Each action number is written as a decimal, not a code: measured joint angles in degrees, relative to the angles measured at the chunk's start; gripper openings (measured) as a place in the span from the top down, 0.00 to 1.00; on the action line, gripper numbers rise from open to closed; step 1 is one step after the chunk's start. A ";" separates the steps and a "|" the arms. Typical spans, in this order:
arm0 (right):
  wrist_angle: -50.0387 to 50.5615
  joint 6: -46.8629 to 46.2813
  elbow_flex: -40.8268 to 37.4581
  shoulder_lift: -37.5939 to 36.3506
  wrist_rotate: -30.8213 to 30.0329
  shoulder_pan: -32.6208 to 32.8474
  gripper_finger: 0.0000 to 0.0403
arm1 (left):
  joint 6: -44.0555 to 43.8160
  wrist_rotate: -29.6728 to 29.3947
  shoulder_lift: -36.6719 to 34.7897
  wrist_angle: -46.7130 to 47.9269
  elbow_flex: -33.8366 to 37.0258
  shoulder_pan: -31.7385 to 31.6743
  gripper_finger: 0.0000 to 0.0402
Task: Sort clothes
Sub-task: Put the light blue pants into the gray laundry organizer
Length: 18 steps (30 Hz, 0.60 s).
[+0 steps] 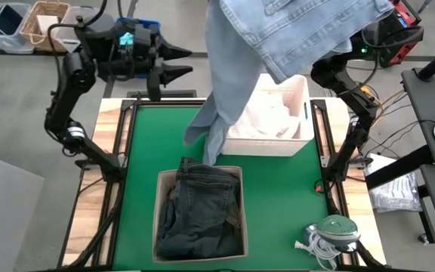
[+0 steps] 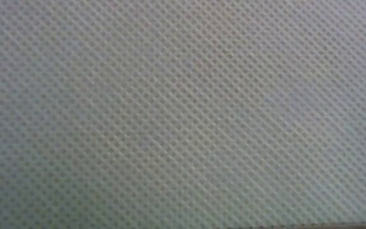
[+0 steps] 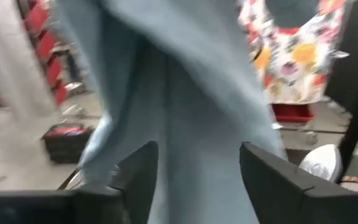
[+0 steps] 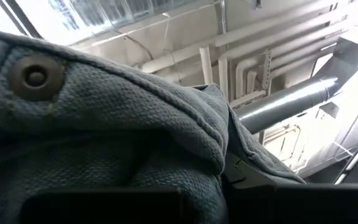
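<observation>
A light blue denim shirt (image 1: pixel 278 38) hangs high over the table's far middle. Its lower end (image 1: pixel 206 140) dangles beside the white bin (image 1: pixel 302 94), which holds white pieces. My right gripper (image 4: pixel 185 202) is buried under the shirt's cloth, and the shirt hides it in the high view. My left gripper (image 1: pixel 178 64) stands open at the far left and points toward the hanging shirt (image 3: pixel 197 93) without touching it. Dark denim jeans (image 1: pixel 201 211) lie in a beige bin (image 1: pixel 159 219) at the near middle. My right gripper holds the light blue shirt up high. Bunched cloth near a metal snap button (image 4: pixel 36 76) lies over the fingers and hides the place of contact. The shirt hangs slack below the gripper, clear of the table.
A green mat (image 1: pixel 138 174) covers the table between wooden side strips. A green and grey iron (image 1: pixel 332 230) with a white cord sits at the near right corner. A wicker basket (image 1: pixel 42 19) stands off the table at far left. Grey woven cloth fills the low view.
</observation>
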State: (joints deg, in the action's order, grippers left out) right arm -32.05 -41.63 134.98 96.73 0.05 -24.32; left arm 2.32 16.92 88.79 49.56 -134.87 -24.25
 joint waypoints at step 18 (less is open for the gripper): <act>0.16 2.90 0.00 0.00 6.08 -0.91 0.97 | -12.27 4.79 10.46 -10.26 0.02 0.28 0.23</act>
State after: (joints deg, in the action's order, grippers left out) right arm -31.89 -38.72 134.98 96.73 6.14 -25.22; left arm -9.95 21.71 99.25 39.30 -134.85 -23.97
